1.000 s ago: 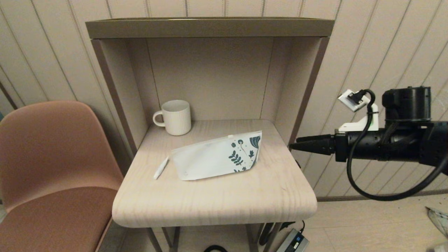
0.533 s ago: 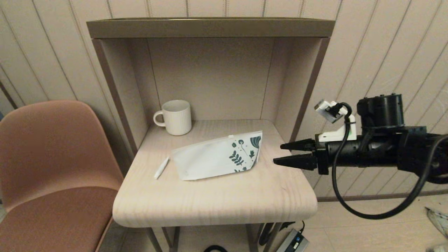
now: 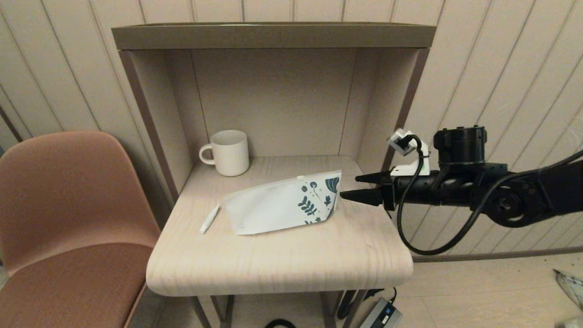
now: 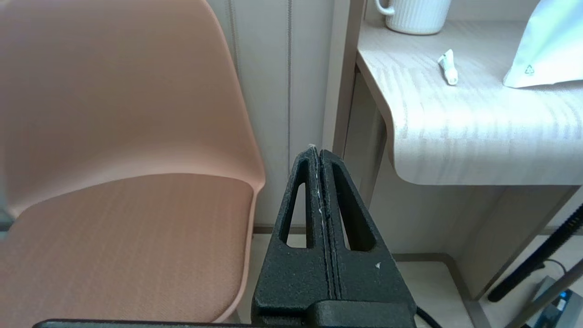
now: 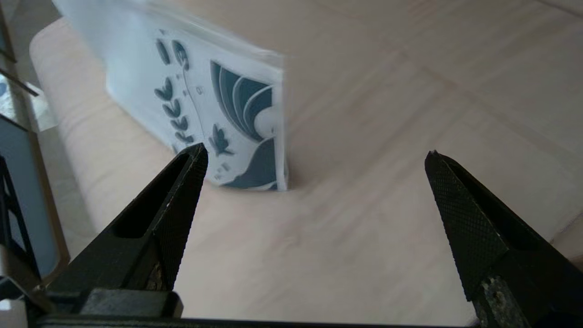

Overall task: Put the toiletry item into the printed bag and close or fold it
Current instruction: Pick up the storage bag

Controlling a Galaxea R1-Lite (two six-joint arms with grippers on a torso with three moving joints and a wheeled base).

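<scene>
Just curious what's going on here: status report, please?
Right gripper open, at the printed bag's patterned end, not touching. Left gripper shut, parked low beside the chair. Tube on tabletop beside bag. Nothing blocking.

The black right gripper now reaches in over the right edge of the pale wooden desk — its fingers spread apart, wider than earlier — and its tips sit just beside the leaf-printed end of the flat white printed bag.

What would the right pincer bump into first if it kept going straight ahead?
Most likely the printed end of the printed bag: the open right pincer points at its edge, close by. Depth is hard to judge.
</scene>
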